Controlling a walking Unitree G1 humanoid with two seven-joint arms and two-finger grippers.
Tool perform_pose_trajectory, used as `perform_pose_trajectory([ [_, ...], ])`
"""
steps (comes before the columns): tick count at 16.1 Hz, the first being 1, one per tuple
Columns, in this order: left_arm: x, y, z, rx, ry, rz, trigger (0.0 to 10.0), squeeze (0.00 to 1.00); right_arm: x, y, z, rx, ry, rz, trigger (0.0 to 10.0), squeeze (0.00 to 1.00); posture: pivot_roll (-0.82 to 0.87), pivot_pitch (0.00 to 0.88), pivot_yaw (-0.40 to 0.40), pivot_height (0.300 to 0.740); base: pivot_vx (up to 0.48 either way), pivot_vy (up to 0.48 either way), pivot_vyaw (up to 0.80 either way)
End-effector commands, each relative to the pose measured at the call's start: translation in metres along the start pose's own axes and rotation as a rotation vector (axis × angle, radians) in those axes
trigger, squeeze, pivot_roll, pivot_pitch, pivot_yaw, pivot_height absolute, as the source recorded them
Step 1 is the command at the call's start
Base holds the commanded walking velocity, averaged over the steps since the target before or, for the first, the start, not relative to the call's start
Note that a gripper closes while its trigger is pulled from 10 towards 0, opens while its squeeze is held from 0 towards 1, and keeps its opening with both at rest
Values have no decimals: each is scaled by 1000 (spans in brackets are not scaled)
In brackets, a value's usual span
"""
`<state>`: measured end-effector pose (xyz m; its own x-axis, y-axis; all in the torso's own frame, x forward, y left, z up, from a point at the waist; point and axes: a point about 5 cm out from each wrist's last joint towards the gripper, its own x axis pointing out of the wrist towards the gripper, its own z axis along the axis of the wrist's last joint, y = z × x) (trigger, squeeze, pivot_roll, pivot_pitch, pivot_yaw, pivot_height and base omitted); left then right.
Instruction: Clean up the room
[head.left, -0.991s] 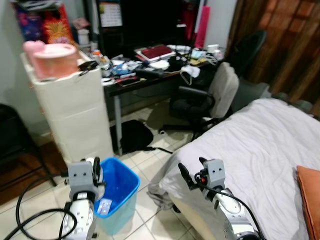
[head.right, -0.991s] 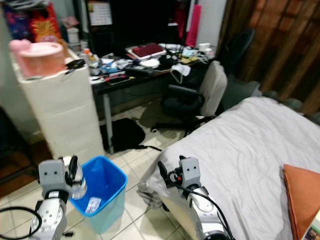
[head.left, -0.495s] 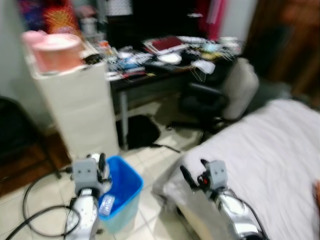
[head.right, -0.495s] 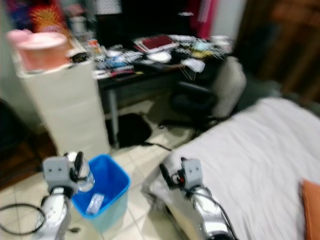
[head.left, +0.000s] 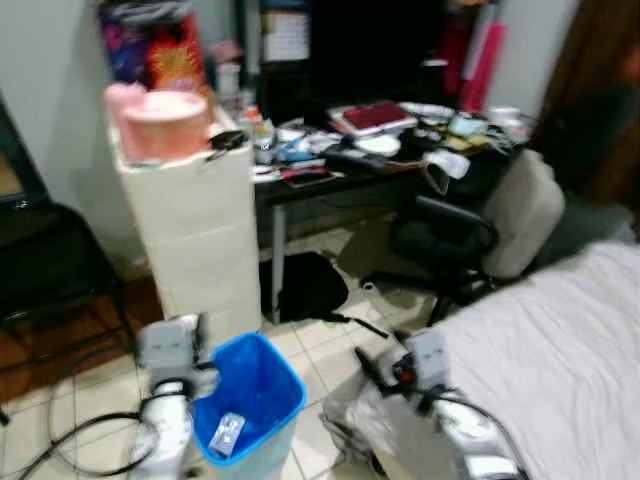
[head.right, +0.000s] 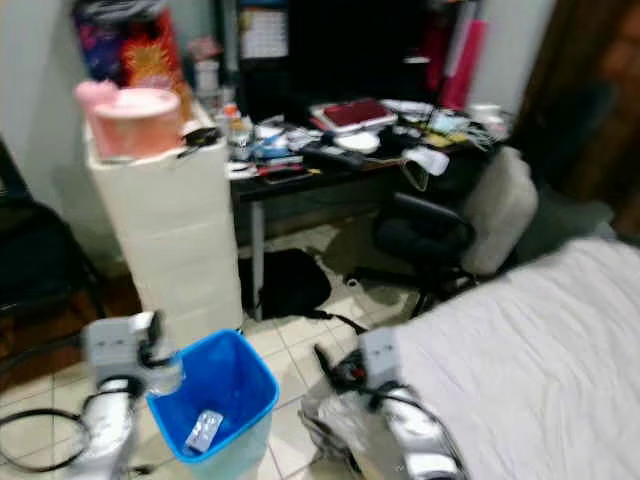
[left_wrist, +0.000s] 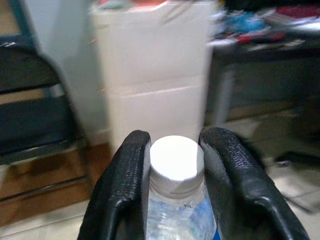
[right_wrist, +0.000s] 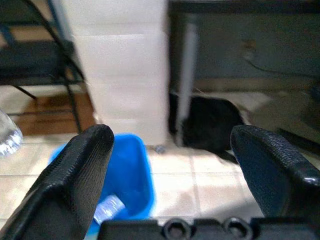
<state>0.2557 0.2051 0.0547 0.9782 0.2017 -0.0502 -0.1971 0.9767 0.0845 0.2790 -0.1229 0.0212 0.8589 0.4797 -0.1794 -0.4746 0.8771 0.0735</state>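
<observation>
Your left gripper (left_wrist: 175, 165) is clenched on a clear water bottle (left_wrist: 176, 200), its two black fingers (left_wrist: 127, 185) pressed against the white cap and neck. You hold the bottle just beside the rim of the blue bin (head.left: 262, 385), on its left edge. A flattened plastic item (head.left: 228, 433) lies at the bottom of the bin. Your right gripper (right_wrist: 175, 165) is released, fingers spread wide and holding nothing; it hangs to the right of the bin, by the edge of the bed (head.left: 560, 350) with its grey sheet. Ahead of both grippers stand the white cabinet (head.left: 200, 240), the cluttered desk (head.left: 370, 150) and the office chair (head.left: 490, 220). The head views are blurred.
</observation>
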Motion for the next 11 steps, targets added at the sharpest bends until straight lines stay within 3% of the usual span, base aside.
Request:
perform_pose_trajectory([
  [1, 7, -9, 14, -16, -66, -22, 10000, 0, -5, -9, 1, -20, 7, -7, 10000, 0, 119, 12, -70, 740, 0, 0, 0],
  [4, 6, -12, 11, -11, -61, -33, 10000, 0, -4, -10, 2, -23, 8, -5, 10000, 0, 124, 11, -69, 740, 0, 0, 713],
  [7, 11, -2, 7, 55, -44, -16, 10000, 0, -3, -6, 1, -19, 15, 6, 10000, 0, 128, 21, -73, 740, 0, 0, 0],
  [11, 13, 0, 7, 94, -55, -21, 10000, 0, -7, -6, -1, -18, 11, 15, 10000, 0, 112, 33, -73, 740, 0, 0, 0],
])
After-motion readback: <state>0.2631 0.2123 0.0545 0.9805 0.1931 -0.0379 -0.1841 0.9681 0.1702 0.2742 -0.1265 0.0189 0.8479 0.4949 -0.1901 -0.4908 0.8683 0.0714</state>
